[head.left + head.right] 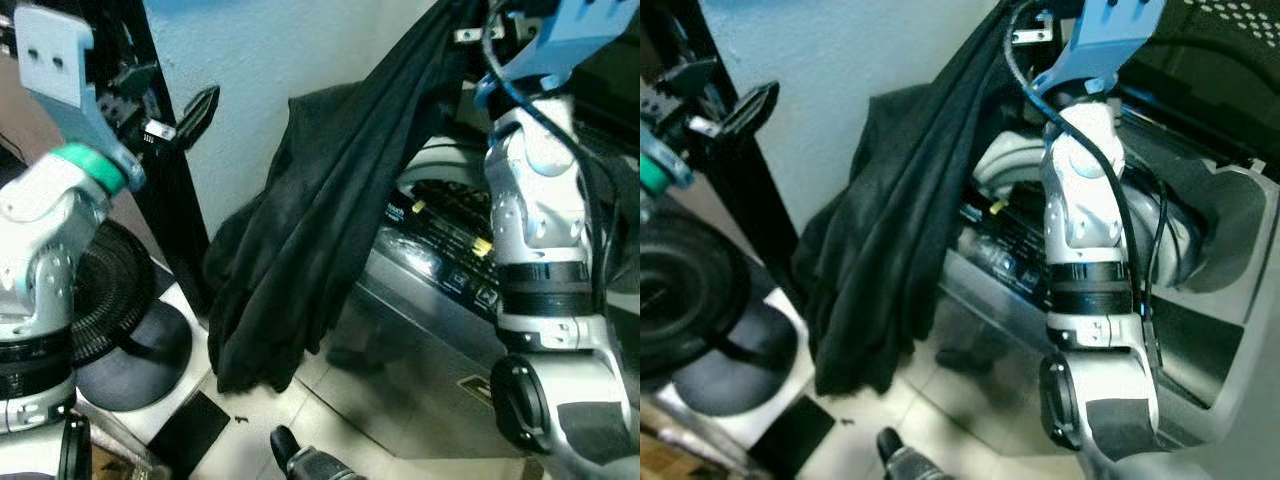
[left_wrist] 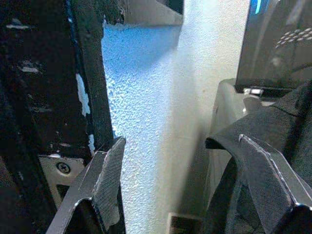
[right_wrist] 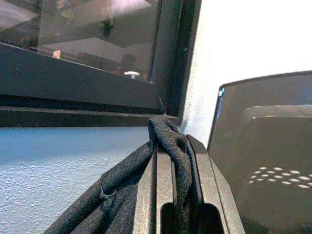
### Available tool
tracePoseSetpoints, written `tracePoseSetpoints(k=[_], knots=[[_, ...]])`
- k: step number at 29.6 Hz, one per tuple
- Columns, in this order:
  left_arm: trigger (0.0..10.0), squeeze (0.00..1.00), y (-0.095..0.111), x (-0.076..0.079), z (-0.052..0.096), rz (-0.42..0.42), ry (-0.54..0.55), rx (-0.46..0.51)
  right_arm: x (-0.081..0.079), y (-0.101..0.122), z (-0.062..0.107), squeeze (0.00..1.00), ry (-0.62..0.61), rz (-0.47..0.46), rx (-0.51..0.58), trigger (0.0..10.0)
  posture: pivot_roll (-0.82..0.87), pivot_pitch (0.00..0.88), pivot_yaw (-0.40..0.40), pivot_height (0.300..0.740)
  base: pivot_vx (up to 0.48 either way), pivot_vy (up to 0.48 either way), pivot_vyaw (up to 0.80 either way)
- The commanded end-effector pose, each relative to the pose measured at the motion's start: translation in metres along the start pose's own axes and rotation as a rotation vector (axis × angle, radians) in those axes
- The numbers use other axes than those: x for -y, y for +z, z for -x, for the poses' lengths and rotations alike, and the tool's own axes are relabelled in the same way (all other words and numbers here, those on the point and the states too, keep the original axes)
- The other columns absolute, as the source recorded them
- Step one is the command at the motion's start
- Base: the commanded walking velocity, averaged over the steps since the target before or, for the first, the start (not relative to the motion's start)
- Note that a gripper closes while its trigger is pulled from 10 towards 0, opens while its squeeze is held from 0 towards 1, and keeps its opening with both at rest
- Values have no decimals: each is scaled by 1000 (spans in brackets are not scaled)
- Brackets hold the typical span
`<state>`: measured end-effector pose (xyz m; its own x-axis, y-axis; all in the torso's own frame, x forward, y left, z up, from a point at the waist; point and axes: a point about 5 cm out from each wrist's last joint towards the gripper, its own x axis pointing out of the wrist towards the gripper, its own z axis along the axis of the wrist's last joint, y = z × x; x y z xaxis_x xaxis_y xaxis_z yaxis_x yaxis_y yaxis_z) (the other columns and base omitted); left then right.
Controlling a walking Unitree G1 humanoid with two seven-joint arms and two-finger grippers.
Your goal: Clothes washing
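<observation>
A black garment [image 1: 300, 250] hangs in a long drape in front of the grey top-loading washing machine [image 1: 400, 370], its lower end near the floor. My right gripper [image 3: 173, 146] is raised high above the machine and shut on the garment's top edge, which bunches over the fingers [image 3: 146, 195]. The machine's control panel [image 1: 450, 250] shows behind the cloth, and its dark lid [image 1: 1220, 60] stands open. My left gripper [image 1: 165, 100] is open and holds nothing, up beside the pale wall [image 2: 156, 97] and just left of the garment.
A black door frame [image 1: 170, 200] runs down the wall at the left. A black fan [image 1: 120, 290] on a white base sits low at the left. Tiled floor [image 1: 330, 400] lies under the garment, with a small dark object [image 1: 285, 445] at the near edge.
</observation>
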<state>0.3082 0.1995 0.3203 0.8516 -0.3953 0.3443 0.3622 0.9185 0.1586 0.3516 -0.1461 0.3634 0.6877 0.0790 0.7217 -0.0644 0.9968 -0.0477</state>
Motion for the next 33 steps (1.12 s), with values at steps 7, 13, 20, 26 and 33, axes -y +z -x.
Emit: tracePoseSetpoints(k=[7,13,20,26,33], knots=[[10000,0,-3,-2,2,-3,13,-17,13,12,-5,0,-70,-15,48,10000,101,88,-1,740,0,0,-800],[10000,0,-3,-2,2,-3,13,-18,13,13,-5,0,-74,-18,51,10000,101,88,-1,740,0,0,-800],[10000,0,-4,-2,2,-2,12,-19,15,14,-6,0,-80,-18,57,10000,101,91,1,740,0,0,-800],[10000,0,-4,-3,2,-2,15,-18,15,14,-6,0,-80,-18,60,10000,101,91,1,740,0,0,-800],[10000,0,-4,-3,2,0,18,-18,15,15,-7,0,-79,-18,61,10000,102,92,-1,740,0,0,-800]])
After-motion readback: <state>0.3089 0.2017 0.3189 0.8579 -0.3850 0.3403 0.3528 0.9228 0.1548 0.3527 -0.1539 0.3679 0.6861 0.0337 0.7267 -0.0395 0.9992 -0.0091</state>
